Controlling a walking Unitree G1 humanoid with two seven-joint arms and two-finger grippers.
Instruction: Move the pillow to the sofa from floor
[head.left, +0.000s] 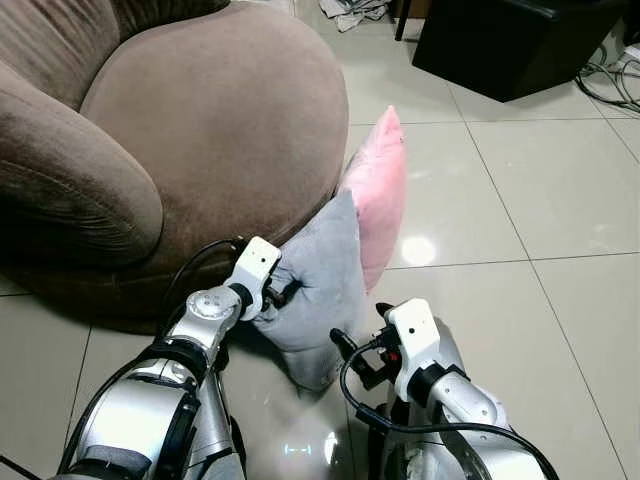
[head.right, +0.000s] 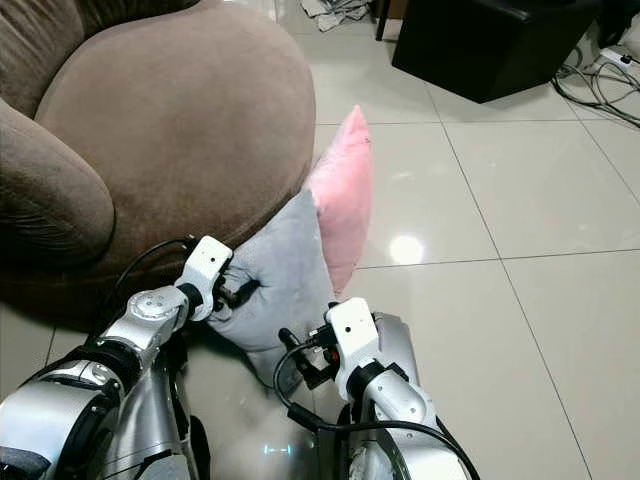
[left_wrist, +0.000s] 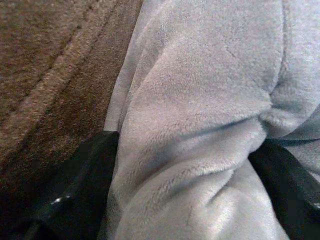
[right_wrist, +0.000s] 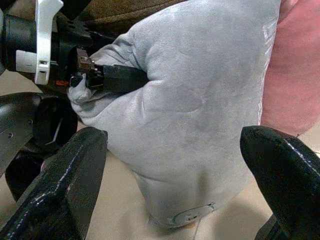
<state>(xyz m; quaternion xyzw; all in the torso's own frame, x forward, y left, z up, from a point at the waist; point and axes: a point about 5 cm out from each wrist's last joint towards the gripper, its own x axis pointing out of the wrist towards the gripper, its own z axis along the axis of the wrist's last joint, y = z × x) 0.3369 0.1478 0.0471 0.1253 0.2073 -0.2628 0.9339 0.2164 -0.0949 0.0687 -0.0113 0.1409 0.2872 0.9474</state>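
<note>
1. Your view looks down on a glossy tiled floor (head.left: 500, 190) — pale beige squares with a light glare — in a living room.
2. A rounded brown sofa (head.left: 200, 130) takes up the near-left of the scene, its plush seat bulging toward you and one fat armrest at the left edge.
3. A black cabinet (head.left: 510, 40) stands on the tiles at the far right, with a tangle of cables (head.left: 610, 80) beside it.
4. The pillow (head.left: 340, 250) — grey plush, with a pink one behind it — stands on edge against the sofa's front, its lowest corner near or on the tiles; you cannot tell which.
5. Your left gripper (head.right: 236, 292) is clamped on the grey pillow's corner beside the sofa base; the left wrist view shows plush bunched between its black fingers (left_wrist: 80, 185).
6. Your right gripper (right_wrist: 175, 190) sits low in front of the pillow, its fingers (right_wrist: 65, 175) spread wide with the grey face between them, not gripping it.
</note>
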